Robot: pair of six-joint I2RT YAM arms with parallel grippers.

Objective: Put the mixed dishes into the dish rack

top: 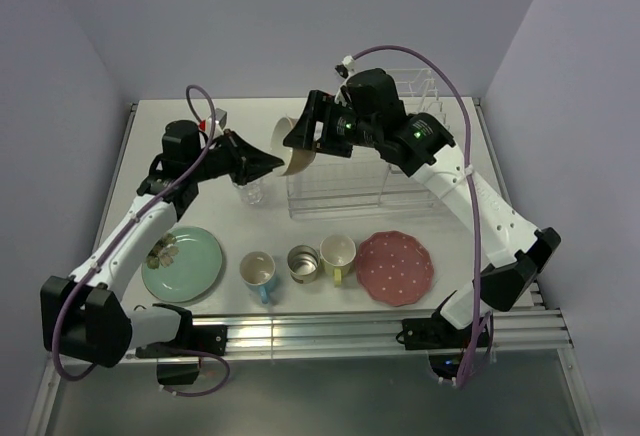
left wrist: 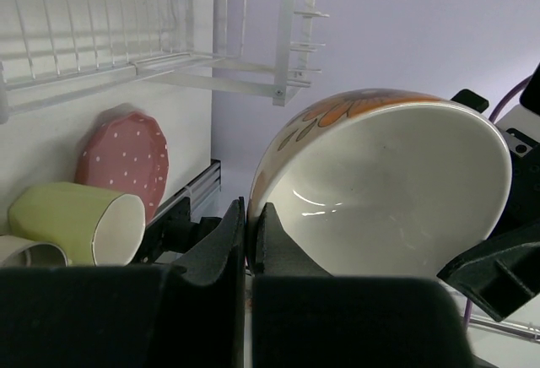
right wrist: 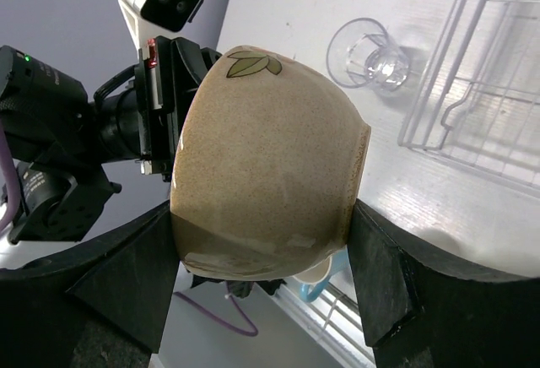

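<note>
The cream bowl [top: 297, 151], with a leaf pattern outside, hangs in the air on its side left of the white wire dish rack [top: 400, 194]. My left gripper [top: 272, 164] is shut on its rim [left wrist: 250, 216]; the bowl's white inside [left wrist: 396, 191] shows at the right of that view. My right gripper [top: 312, 134] straddles the bowl's tan outside [right wrist: 261, 157], and both fingers [right wrist: 380, 267] touch its sides. The clear glass [top: 250, 192] stands below the bowl, also in the right wrist view [right wrist: 371, 56].
Along the front stand the mint-green plate [top: 195, 266], light-blue mug [top: 259, 273], metallic-tan cup [top: 303, 262], yellow-green mug [top: 338, 254] and pink dotted plate [top: 396, 268]. The rack's wires [right wrist: 489, 89] lie right of the bowl. Walls close in on three sides.
</note>
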